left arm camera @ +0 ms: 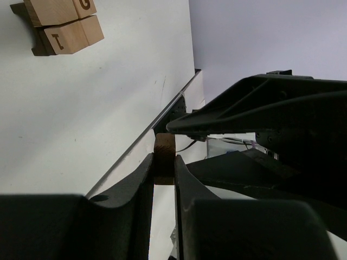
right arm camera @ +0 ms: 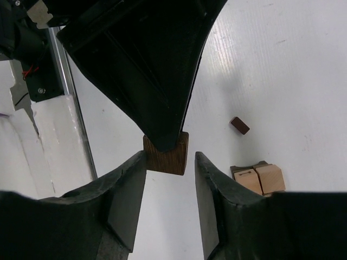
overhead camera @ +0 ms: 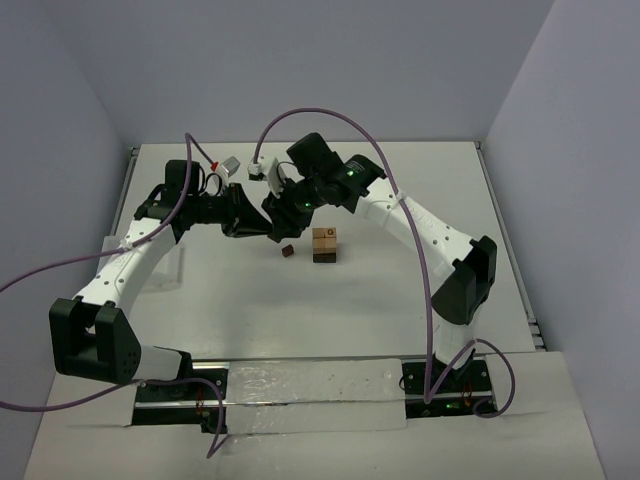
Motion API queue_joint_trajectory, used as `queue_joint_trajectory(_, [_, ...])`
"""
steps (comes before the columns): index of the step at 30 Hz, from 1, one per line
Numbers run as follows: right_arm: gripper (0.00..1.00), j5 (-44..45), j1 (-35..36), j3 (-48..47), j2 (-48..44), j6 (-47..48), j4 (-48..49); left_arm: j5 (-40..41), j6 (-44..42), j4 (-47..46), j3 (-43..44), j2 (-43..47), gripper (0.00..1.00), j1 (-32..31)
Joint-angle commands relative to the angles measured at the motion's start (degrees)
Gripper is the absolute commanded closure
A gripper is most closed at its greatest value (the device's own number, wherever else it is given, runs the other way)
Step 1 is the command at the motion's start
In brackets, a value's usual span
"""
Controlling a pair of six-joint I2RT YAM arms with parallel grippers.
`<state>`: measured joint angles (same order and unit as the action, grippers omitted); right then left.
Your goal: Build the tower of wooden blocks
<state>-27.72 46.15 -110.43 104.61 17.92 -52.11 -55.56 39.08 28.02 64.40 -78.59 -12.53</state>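
The wood block tower [overhead camera: 324, 244] stands mid-table: light tan lettered blocks on a dark base, also showing in the left wrist view [left arm camera: 62, 24] and the right wrist view [right arm camera: 257, 179]. Left of it, above the table, the two grippers meet. My left gripper [left arm camera: 163, 168] is shut on a dark brown wooden block [left arm camera: 164, 157]. My right gripper [right arm camera: 171, 162] straddles that same block [right arm camera: 168, 154]. Its left finger touches a corner, while a narrow gap shows at the right finger [right arm camera: 217, 184]. A small dark piece [overhead camera: 286, 251] lies on the table beside the tower.
Purple cables arch over both arms [overhead camera: 330, 120]. A metal rail [right arm camera: 76, 114] runs along the table's left edge. The grippers hang close together [overhead camera: 273, 225], a short way left of the tower.
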Motion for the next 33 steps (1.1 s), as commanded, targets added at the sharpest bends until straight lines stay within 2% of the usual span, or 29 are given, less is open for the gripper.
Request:
queue_joint_trajectory(1, [0.49,0.59,0.43,-2.48,0.44,0.54,-1.03,-1.87,1.29,-2.48,0.52,0.10,1.00,0.23])
queue_joint_trajectory(6, [0.42,0.73,0.66,-1.85,0.19,0.81,-0.70,-2.41,1.76,-2.90,0.37,0.09,1.00,0.23])
queue_joint_trajectory(13, [0.44,1.61,1.39,-1.37,-0.02,1.41,-0.35,-2.98,2.49,-3.33,0.20,-0.25,1.00,0.23])
queue_joint_trajectory(21, [0.61,2.95,1.75,-0.84,-0.29,1.71,0.35,-3.34,2.78,-3.62,0.00,-0.16,1.00,0.32])
queue_joint_trajectory(24, [0.72,3.78,1.83,-0.59,-0.45,2.19,0.52,-3.92,3.27,-4.51,-0.58,-0.08,0.99,0.49])
queue_joint_trajectory(26, [0.76,4.48,1.75,-0.58,-0.72,2.56,0.61,-4.38,3.20,-5.00,-1.03,-0.08,0.79,0.61])
queue_joint_trajectory(27, [0.78,4.66,1.75,-0.55,-0.81,2.79,0.49,-4.73,3.11,-5.29,-1.27,-0.05,0.63,0.79])
queue_joint_trajectory(28, [0.80,4.78,1.72,-0.46,-1.04,3.37,0.12,-5.08,2.79,-5.49,-1.76,-0.02,0.41,1.08])
queue_joint_trajectory(30, [0.84,4.75,1.52,-0.43,-1.54,4.75,-1.14,-5.67,0.75,-4.80,-1.68,-0.31,0.11,1.57])
queue_joint_trajectory(31, [0.86,4.63,1.21,-0.46,-1.69,5.56,-1.81,-5.76,-1.07,-3.94,-1.31,-0.51,0.02,2.17])
queue_joint_trajectory(33, [0.94,4.62,0.08,0.14,-2.11,8.73,-4.15,-5.55,-8.01,-1.98,0.02,-0.80,0.01,4.52])
